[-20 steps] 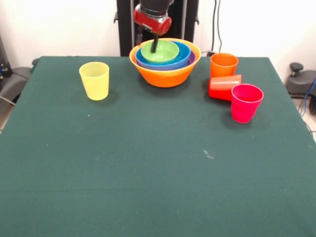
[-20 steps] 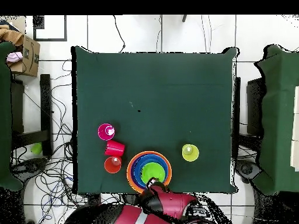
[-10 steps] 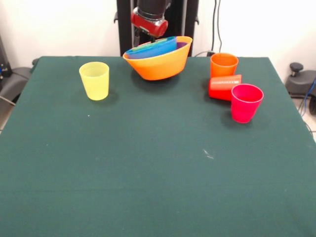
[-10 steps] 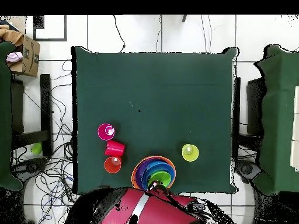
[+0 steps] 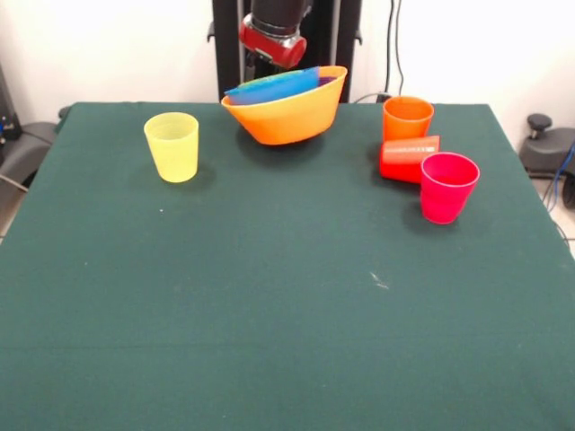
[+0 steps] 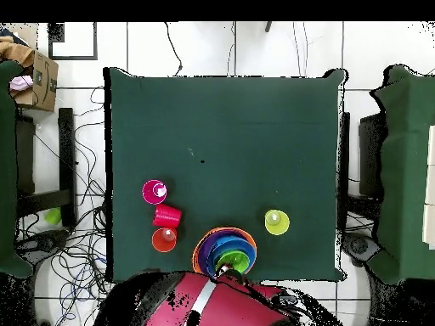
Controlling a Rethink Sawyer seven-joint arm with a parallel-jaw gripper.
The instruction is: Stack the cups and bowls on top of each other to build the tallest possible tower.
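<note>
Tilted orange bowl (image 5: 287, 115) holds nested blue bowls (image 5: 269, 87) (cups empty)

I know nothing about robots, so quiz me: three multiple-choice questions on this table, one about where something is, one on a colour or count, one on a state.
1. In the front view, where does the yellow cup stand?
A. Alone, left of the bowls
B. Among the other cups
C. Inside the bowls

2. How many cups are on the table?
A. Two
B. Four
C. Six

3. How does the nested stack of bowls sit?
A. Flat on the cloth
B. Upside down
C. Tilted, one side raised under the hand

Answers: 1 A, it stands apart on the left. 2 B, the yellow one plus the orange cup, the red cup and the pink cup. 3 C, the rim slopes visibly.
</note>
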